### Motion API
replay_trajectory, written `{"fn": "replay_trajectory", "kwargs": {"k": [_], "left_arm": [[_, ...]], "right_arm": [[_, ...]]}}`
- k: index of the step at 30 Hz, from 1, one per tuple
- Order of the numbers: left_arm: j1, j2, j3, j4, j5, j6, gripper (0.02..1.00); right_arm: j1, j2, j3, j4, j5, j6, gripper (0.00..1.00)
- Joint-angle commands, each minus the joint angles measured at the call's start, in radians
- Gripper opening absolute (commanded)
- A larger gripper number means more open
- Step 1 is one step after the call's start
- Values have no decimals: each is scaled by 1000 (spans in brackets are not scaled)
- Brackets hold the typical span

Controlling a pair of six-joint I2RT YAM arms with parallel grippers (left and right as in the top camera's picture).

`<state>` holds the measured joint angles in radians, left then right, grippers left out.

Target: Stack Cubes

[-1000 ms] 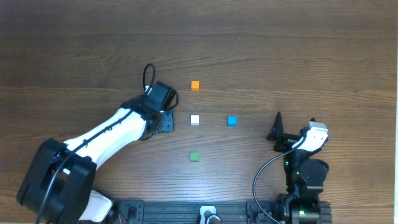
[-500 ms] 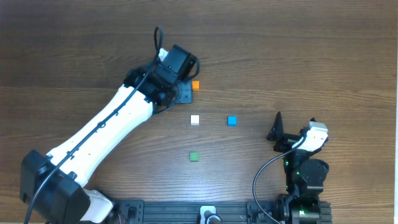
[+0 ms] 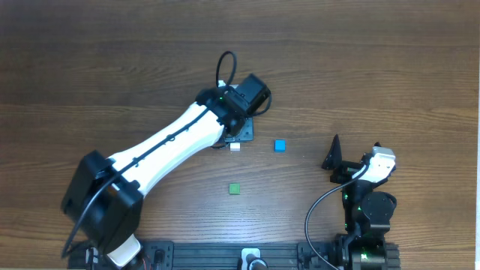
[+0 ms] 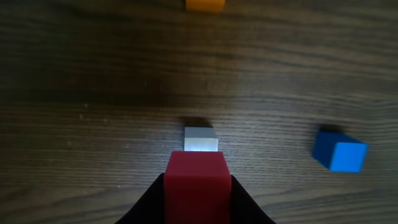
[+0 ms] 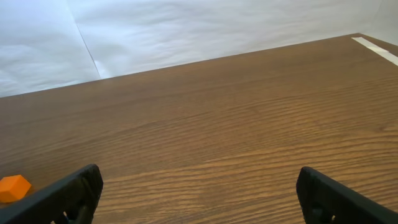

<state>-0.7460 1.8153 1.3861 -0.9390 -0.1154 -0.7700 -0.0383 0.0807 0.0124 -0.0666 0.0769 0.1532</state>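
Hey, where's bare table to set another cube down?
The far table beyond the left gripper is bare, also the stretch between the green cube and the right gripper. Crowded: the white cube under the held red cube, blue cube and orange cube close by.
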Motion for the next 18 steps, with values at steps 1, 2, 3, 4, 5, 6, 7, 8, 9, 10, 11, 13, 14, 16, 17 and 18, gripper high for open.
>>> {"fn": "replay_trajectory", "kwargs": {"k": [1,2,3,4,5,6,7,8,9,10,11,13,14,16,17,18], "left_arm": [[-19,49,11,-2,14,-48,40],[-23,58,11,-2,14,-50,40],[-25,63,11,-1,14,-50,38],[-29,75,11,-1,14,-49,40],[-32,81,11,-1,14,-49,40],[-35,87,11,-1,13,-50,40],[-38,92,11,-1,13,-50,40],[-42,97,11,-1,8,-50,40],[-43,98,11,-1,2,-51,40],[-44,100,10,-1,-3,-55,38],[-45,103,10,-2,-8,-58,40],[-45,110,9,-1,-11,-58,40],[-45,112,9,-2,-14,-63,40],[-45,119,9,-1,-17,-73,38],[-45,123,9,-2,-17,-76,40],[-45,126,9,-1,-17,-77,40]], "right_arm": [[0,-3,-7,-2,-5,-1,993],[0,-3,-7,-2,-5,-1,993],[0,-3,-7,-1,-5,-1,991],[0,-3,-7,-2,-5,-1,991],[0,-3,-7,-2,-5,-1,991],[0,-3,-7,-2,-5,-1,993],[0,-3,-7,-1,-5,-1,991],[0,-3,-7,-2,-5,-1,993],[0,-3,-7,-1,-5,-1,991],[0,-3,-7,-2,-5,-1,993],[0,-3,-7,-1,-6,-1,993],[0,-3,-7,-2,-5,-1,993],[0,-3,-7,-2,-6,-1,991],[0,-3,-7,-1,-5,-1,991],[0,-3,-7,-1,-5,-1,991],[0,-3,-7,-2,-5,-1,991]]}}
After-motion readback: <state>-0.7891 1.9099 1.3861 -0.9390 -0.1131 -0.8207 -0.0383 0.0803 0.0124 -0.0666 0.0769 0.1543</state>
